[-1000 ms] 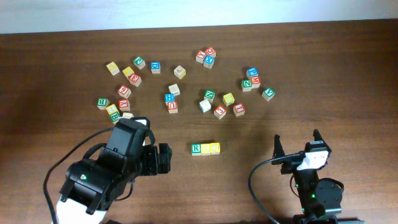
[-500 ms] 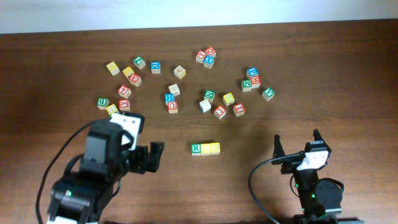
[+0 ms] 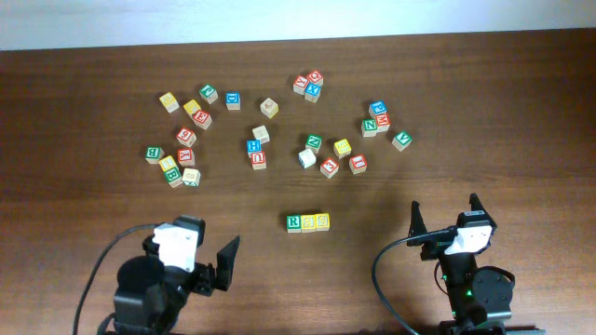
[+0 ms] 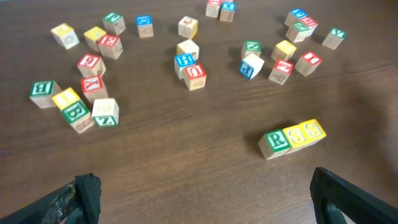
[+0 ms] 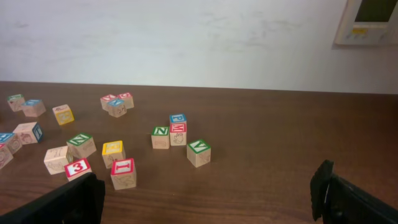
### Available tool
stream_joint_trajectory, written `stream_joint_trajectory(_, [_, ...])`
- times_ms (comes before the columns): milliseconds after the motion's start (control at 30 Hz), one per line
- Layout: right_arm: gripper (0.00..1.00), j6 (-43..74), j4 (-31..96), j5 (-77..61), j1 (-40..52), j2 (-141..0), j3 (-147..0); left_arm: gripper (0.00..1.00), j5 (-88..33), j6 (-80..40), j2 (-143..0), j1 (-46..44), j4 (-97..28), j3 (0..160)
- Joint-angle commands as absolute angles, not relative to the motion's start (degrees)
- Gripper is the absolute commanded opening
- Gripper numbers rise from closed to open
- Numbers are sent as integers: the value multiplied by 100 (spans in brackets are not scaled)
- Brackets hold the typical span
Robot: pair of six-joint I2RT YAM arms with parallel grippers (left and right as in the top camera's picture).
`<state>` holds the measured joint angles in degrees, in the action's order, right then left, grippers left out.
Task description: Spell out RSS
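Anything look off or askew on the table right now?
Nothing stands out: the R cube, middle yellow cube and end yellow cube sit touching in one straight row, apart from the scattered letter cubes.

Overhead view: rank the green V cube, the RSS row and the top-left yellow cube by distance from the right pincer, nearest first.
1. Green V cube, ahead-left of the right pincer.
2. RSS row, left, mid-table.
3. Yellow cube, far top-left.

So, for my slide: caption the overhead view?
Cube row spells RSS; left gripper and right gripper open, apart from it.
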<state>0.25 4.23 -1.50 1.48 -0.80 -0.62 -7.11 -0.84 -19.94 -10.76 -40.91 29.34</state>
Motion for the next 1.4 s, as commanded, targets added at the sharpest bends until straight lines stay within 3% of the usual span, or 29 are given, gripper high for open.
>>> stream_joint_trajectory(0, [98, 91, 454, -121, 110, -21, -32, 99, -770, 32, -1599, -919, -4051, 2633])
stream_joint_trajectory(967, [98, 91, 454, -121, 110, -21, -32, 99, -753, 373, -25, -515, 718, 60])
stream_joint_trajectory(1200, [98, 91, 454, -121, 110, -21, -32, 99, -401, 327, -25, -491, 814, 47])
stream_joint_trajectory(1367, [98, 91, 454, -121, 110, -21, -32, 99, -165, -25, -25, -493, 233, 47])
